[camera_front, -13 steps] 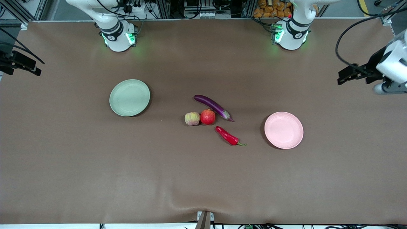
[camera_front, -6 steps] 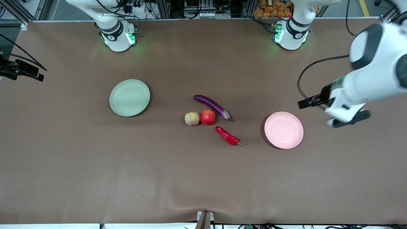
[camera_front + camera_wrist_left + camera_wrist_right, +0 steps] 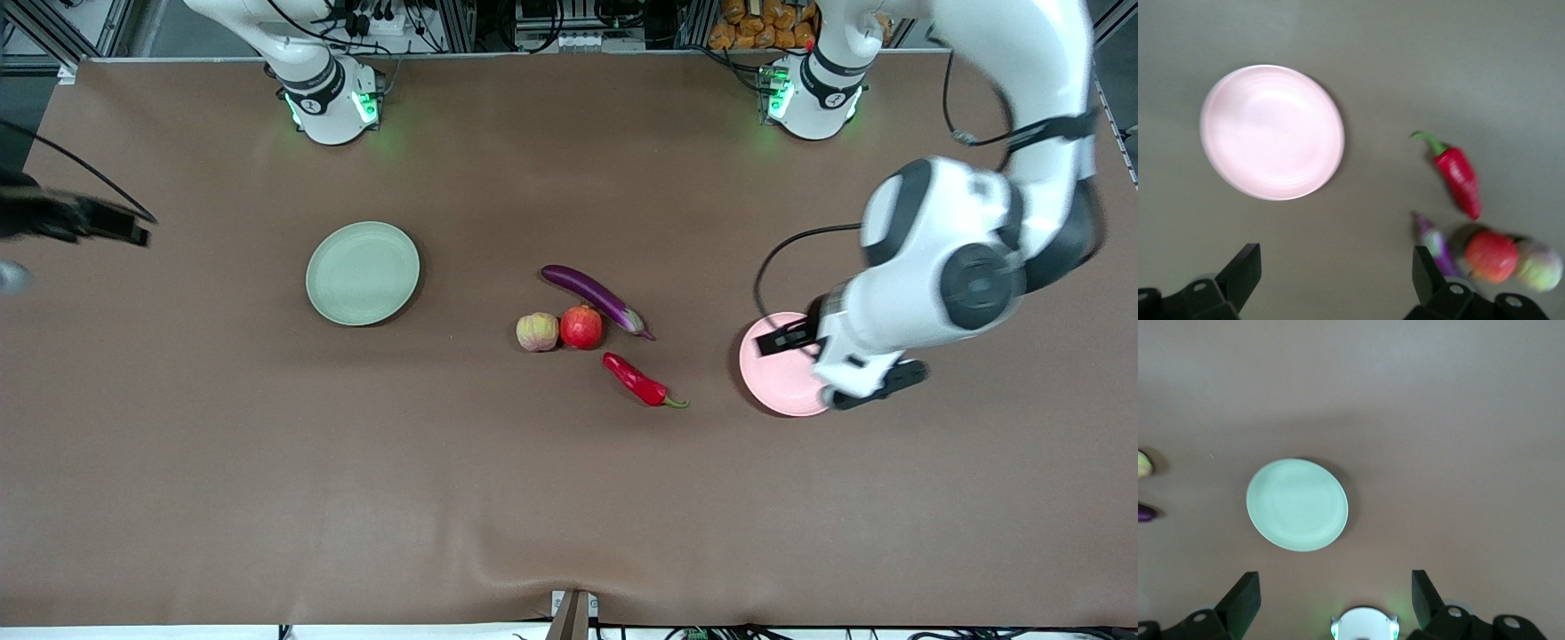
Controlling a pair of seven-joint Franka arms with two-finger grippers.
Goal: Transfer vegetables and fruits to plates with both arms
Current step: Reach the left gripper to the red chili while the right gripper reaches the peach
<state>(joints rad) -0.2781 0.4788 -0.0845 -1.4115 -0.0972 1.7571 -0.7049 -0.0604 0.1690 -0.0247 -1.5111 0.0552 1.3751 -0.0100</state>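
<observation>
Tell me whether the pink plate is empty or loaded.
Empty. The left wrist view shows the pink plate bare, with the chili pepper on the table beside it.

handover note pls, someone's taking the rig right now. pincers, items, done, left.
Left pincer: open, empty, above the pink plate.
Right pincer: open, empty, over the right arm's end of the table.
Eggplant, pomegranate, peach and chili lie mid-table between the plates; chili nearest the front camera.
Green plate and pink plate hold nothing.
Done: nothing moved.
Left: all four items onto plates.
</observation>
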